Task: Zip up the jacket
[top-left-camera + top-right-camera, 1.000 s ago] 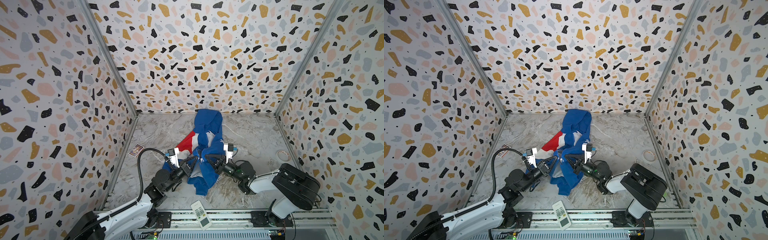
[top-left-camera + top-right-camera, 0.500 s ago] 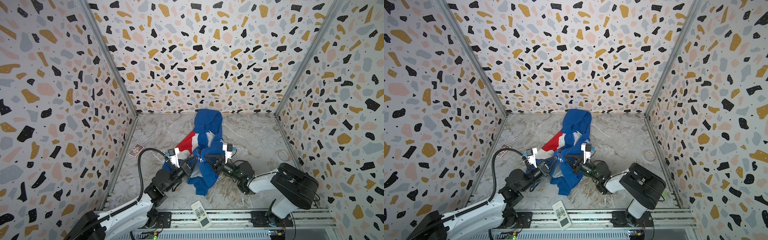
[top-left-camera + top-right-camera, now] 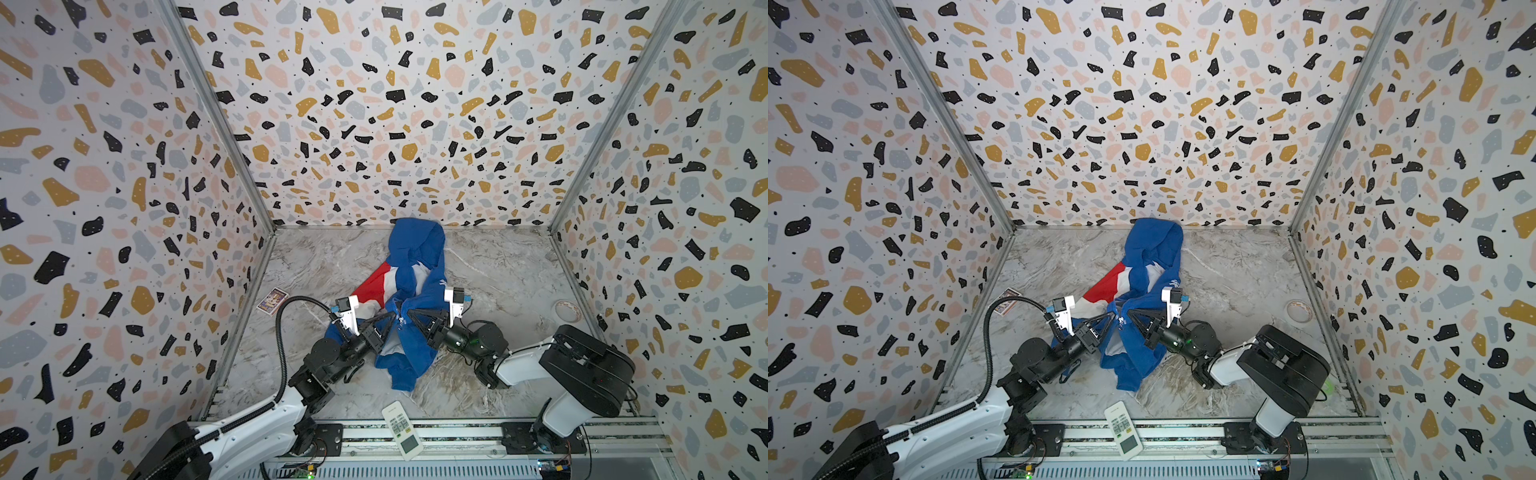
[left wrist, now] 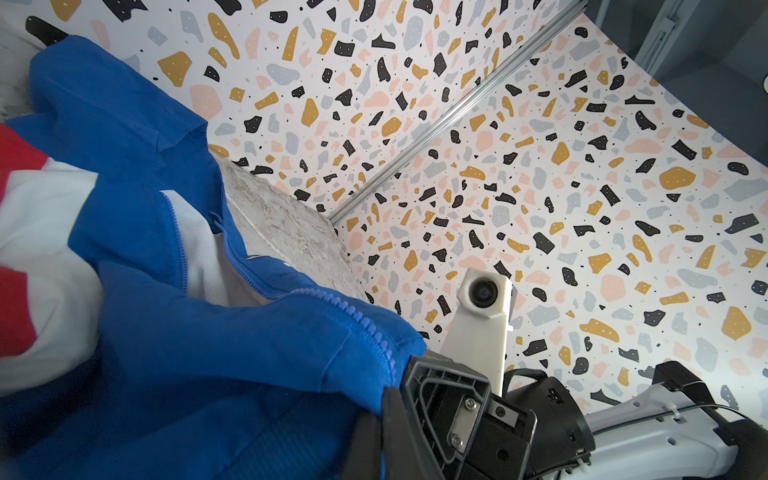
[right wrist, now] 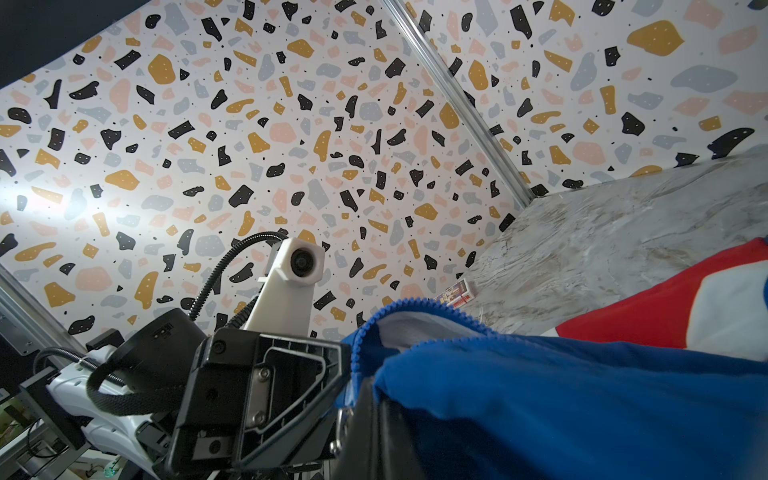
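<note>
The jacket (image 3: 415,249) (image 3: 1154,249) is royal blue with a red and white band. It lies crumpled mid-floor, hood toward the back wall. Its front edges are bunched up between my two grippers. In both top views my left gripper (image 3: 392,316) (image 3: 1111,317) and right gripper (image 3: 410,312) (image 3: 1129,312) meet tip to tip at the front opening. Each is shut on blue fabric beside the zipper teeth (image 4: 361,320) (image 5: 360,332). The left wrist view shows my left gripper (image 4: 380,408) pinching cloth, and the right wrist view shows my right gripper (image 5: 375,388) doing the same. A small metal zipper pull hangs between them.
A white remote control (image 3: 402,430) lies at the front rail. A playing card (image 3: 272,300) sits by the left wall and a tape ring (image 3: 567,309) by the right wall. Terrazzo-patterned walls close in three sides of the marble floor (image 3: 498,270).
Almost nothing: my right gripper has edged slightly toward the left one, and both keep their pinch on the jacket.
</note>
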Action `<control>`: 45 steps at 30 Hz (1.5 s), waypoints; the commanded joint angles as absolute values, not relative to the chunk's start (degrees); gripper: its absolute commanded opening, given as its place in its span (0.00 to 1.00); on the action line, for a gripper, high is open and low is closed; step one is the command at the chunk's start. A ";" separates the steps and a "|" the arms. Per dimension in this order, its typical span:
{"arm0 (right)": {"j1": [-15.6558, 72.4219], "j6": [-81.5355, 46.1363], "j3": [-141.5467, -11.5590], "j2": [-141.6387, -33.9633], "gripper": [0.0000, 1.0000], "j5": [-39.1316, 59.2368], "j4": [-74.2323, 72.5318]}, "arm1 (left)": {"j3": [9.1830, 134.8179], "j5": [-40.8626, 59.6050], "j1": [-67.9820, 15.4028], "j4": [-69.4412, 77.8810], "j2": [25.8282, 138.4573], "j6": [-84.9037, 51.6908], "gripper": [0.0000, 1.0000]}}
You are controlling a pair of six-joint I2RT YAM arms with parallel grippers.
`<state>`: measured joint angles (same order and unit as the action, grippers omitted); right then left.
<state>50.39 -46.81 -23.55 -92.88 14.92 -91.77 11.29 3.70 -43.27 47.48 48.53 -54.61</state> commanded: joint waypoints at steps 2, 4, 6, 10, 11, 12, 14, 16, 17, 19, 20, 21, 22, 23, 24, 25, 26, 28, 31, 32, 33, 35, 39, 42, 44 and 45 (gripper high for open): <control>50.73 -46.23 -25.38 -92.82 0.00 14.76 -97.65 | 13.01 3.47 -43.59 50.27 47.87 -53.37 0.00; 50.78 -46.25 -25.42 -92.89 0.00 14.76 -97.65 | 13.10 3.47 -43.59 50.27 48.08 -53.37 0.00; 50.75 -46.40 -25.40 -92.90 0.00 14.77 -97.65 | 13.26 3.52 -43.64 50.36 48.42 -53.29 0.00; 50.78 -46.86 -25.43 -93.05 0.00 14.59 -98.38 | 13.49 3.76 -43.76 50.36 49.78 -53.04 0.00; 50.75 -47.03 -25.48 -93.08 0.00 14.58 -98.52 | 13.46 3.86 -43.77 50.57 50.11 -52.96 0.00; 50.79 -47.15 -25.57 -93.16 0.00 14.57 -98.53 | 13.46 3.87 -43.85 50.81 50.31 -52.95 0.00; 50.74 -47.32 -25.84 -93.23 0.00 14.64 -98.47 | 13.62 3.78 -44.02 50.89 50.60 -52.88 0.00; 50.79 -47.53 -25.96 -93.38 0.00 14.55 -98.53 | 13.84 3.65 -44.10 50.69 50.63 -52.67 0.00; 50.70 -47.76 -25.95 -93.42 0.00 14.49 -98.65 | 13.93 3.69 -44.18 50.50 50.75 -52.53 0.00; 50.71 -48.06 -25.88 -93.52 0.00 14.09 -98.94 | 14.14 3.63 -44.24 50.15 50.73 -52.38 0.00; 50.64 -48.26 -25.94 -93.65 0.00 13.86 -99.03 | 14.15 3.60 -44.34 50.02 50.78 -52.30 0.00; 50.56 -48.54 -25.94 -93.76 0.00 13.72 -99.14 | 14.15 3.60 -44.38 50.01 50.72 -52.29 0.00; 50.51 -48.90 -25.94 -93.78 0.00 13.55 -99.27 | 14.15 3.58 -44.46 49.92 50.73 -52.29 0.00; 50.45 -49.09 -25.85 -93.78 0.00 13.22 -99.41 | 14.07 3.60 -44.47 49.79 50.79 -52.29 0.00; 50.35 -49.27 -25.88 -93.70 0.00 13.02 -99.40 | 14.02 3.60 -44.47 49.67 50.71 -52.21 0.00; 50.27 -49.25 -25.76 -93.61 0.00 12.96 -99.28 | 13.98 3.60 -44.47 49.51 50.50 -52.21 0.00; 50.22 -49.20 -25.75 -93.44 0.00 12.96 -98.95 | 13.89 3.37 -44.47 49.33 50.16 -52.21 0.00; 50.27 -48.89 -25.50 -93.08 0.00 12.90 -98.06 | 13.72 2.55 -44.43 49.14 49.36 -52.12 0.00; 50.27 -48.65 -24.65 -92.48 0.00 12.44 -97.56 | 13.37 1.09 -44.47 49.37 47.71 -51.86 0.00; 50.27 -48.61 -24.28 -92.31 0.00 12.33 -97.60 | 13.23 0.85 -44.45 49.60 47.31 -51.81 0.00; 50.31 -48.52 -23.90 -92.06 0.00 12.15 -97.50 | 13.00 0.54 -44.45 50.10 46.93 -51.84 0.00; 50.33 -48.38 -23.46 -91.52 0.00 11.91 -97.20 | 12.45 0.20 -44.47 51.40 46.60 -52.09 0.00; 50.45 -48.18 -23.12 -90.76 0.00 11.64 -96.61 | 11.56 -0.01 -44.43 53.81 46.98 -53.10 0.00; 50.58 -48.01 -23.25 -90.40 0.00 11.57 -96.48 | 11.51 0.43 -44.47 54.32 47.92 -53.51 0.00; 50.57 -48.11 -23.35 -90.28 0.00 11.60 -96.70 | 11.52 0.61 -44.43 54.47 48.24 -53.68 0.00; 50.64 -48.15 -23.36 -90.26 0.00 11.55 -96.76 | 11.43 0.53 -44.47 54.47 48.29 -53.71 0.00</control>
